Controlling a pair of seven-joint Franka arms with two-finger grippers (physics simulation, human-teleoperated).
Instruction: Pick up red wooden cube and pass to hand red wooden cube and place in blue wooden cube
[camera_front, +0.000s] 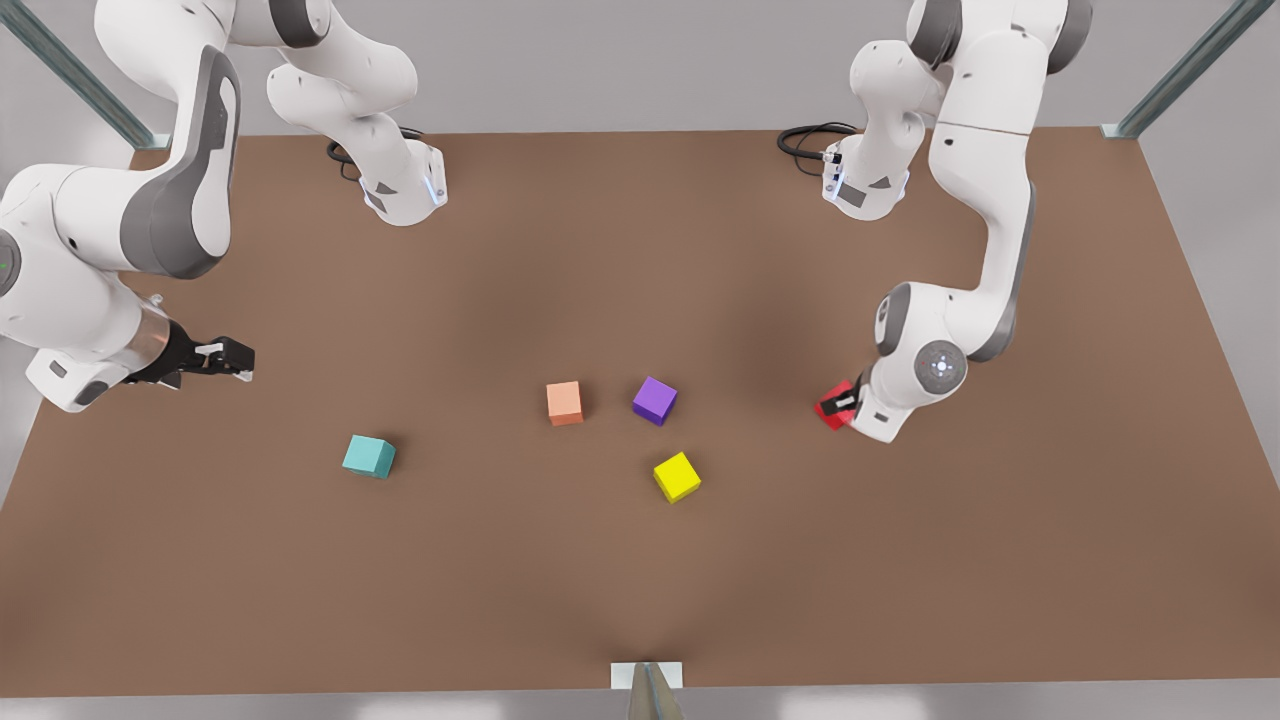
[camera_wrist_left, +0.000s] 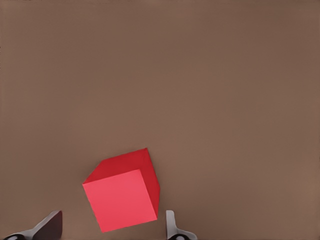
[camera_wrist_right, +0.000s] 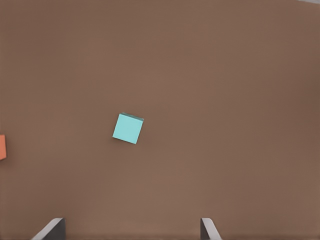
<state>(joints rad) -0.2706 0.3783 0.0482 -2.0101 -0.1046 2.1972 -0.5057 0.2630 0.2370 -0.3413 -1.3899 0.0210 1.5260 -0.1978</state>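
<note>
Left wrist view: red wooden cube (camera_wrist_left: 122, 200) sits skewed between left gripper (camera_wrist_left: 112, 231) fingertips.

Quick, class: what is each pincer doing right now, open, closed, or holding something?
Left pincer: open, fingers either side of the red wooden cube, not yet closed on it.
Right pincer: open, holding nothing, waiting above the table.

- In the front view the left gripper (camera_front: 843, 403) is mostly hidden behind its own wrist; the red wooden cube (camera_front: 832, 410) peeks out at its 9 o'clock side.
- Both wrist views cut the fingers (camera_wrist_left: 172, 227) off at the frame edge, only tips showing.
- The salmon cube (camera_wrist_right: 2, 147) is sliced by the right wrist view's edge.
</note>
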